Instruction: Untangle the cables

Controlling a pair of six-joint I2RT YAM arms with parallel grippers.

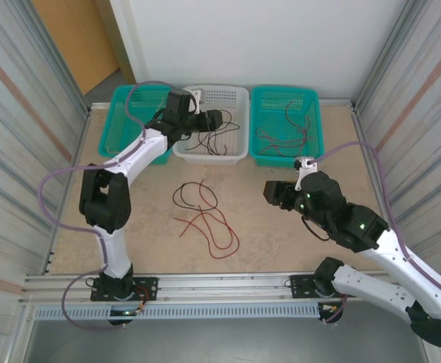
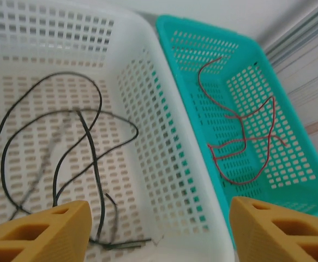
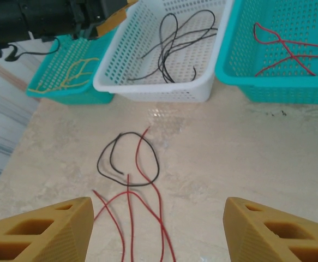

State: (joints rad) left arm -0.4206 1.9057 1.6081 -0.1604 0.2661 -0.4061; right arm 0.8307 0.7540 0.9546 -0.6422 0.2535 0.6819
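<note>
A black cable loop (image 1: 195, 195) and red cables (image 1: 209, 227) lie crossed over each other on the table's middle. In the right wrist view the black loop (image 3: 127, 161) overlaps the red strands (image 3: 130, 210). My left gripper (image 1: 218, 119) hovers over the white basket (image 1: 239, 94), open (image 2: 159, 234), nothing between its fingers; loose black cables (image 2: 66, 142) lie on the basket floor below. My right gripper (image 1: 269, 193) hangs right of the table cables, open (image 3: 159, 232) and empty, facing them.
Three baskets line the back edge. The right teal basket (image 1: 317, 113) holds red cables (image 2: 240, 142). The left teal basket (image 3: 49, 65) holds a yellow cable (image 3: 66, 76). Corrugated walls close both sides. Bare table lies to the right of the cables.
</note>
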